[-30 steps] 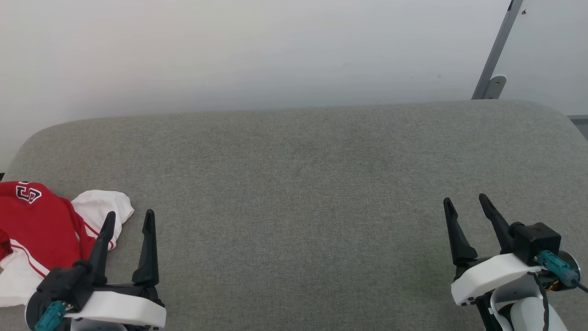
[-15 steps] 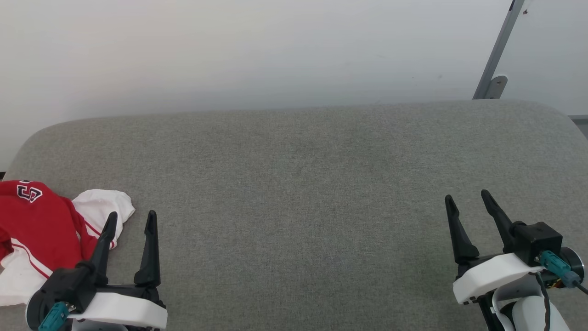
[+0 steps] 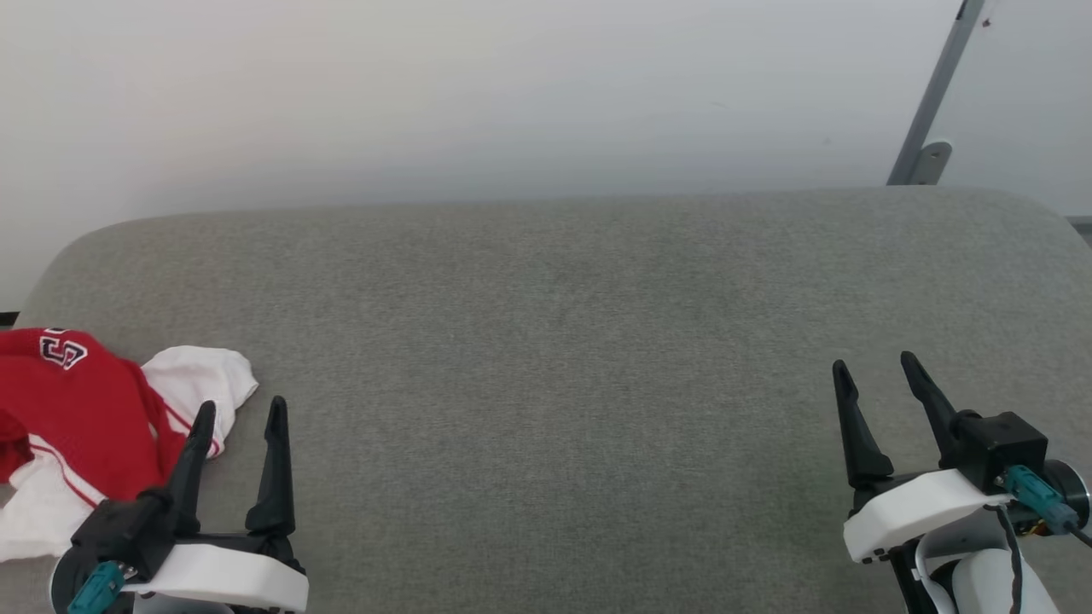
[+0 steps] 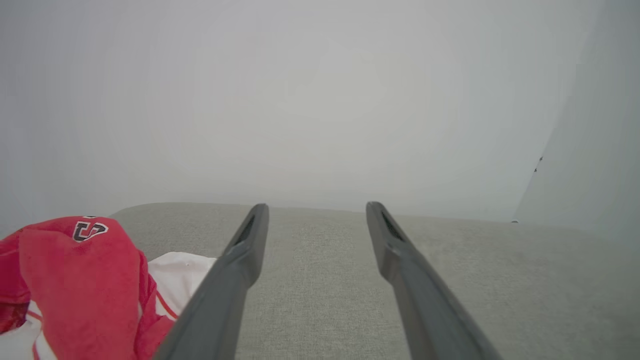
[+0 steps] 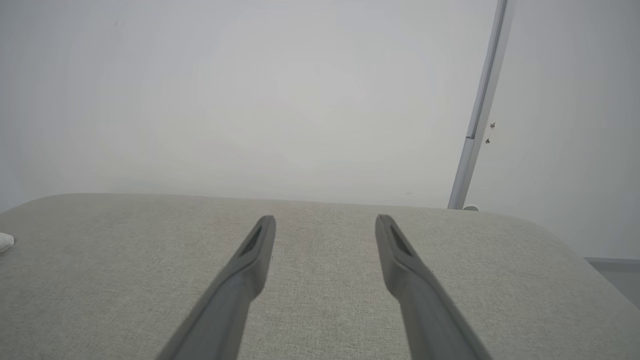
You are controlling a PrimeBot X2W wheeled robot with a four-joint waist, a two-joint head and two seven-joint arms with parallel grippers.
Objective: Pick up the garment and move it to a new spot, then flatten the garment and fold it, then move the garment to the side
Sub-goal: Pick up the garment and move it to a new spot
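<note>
The garment, a red shirt with white sleeves and striped trim, lies crumpled at the far left of the grey padded surface; part of it runs past that view's left edge. A black letter outlined in white shows on its top fold. In the left wrist view the garment sits low on the left. My left gripper stands open just right of the white sleeve, empty, its left finger overlapping the cloth's edge in the head view. My right gripper is open and empty, far off at the lower right.
A white wall rises behind the padded surface. A grey metal post slants up at the back right, and the same post appears in the right wrist view. The surface's rounded corners fall away at both ends.
The whole head view has shifted slightly, so the camera moved. Both grippers stay open and keep their places near the bottom corners. The garment lies as before.
</note>
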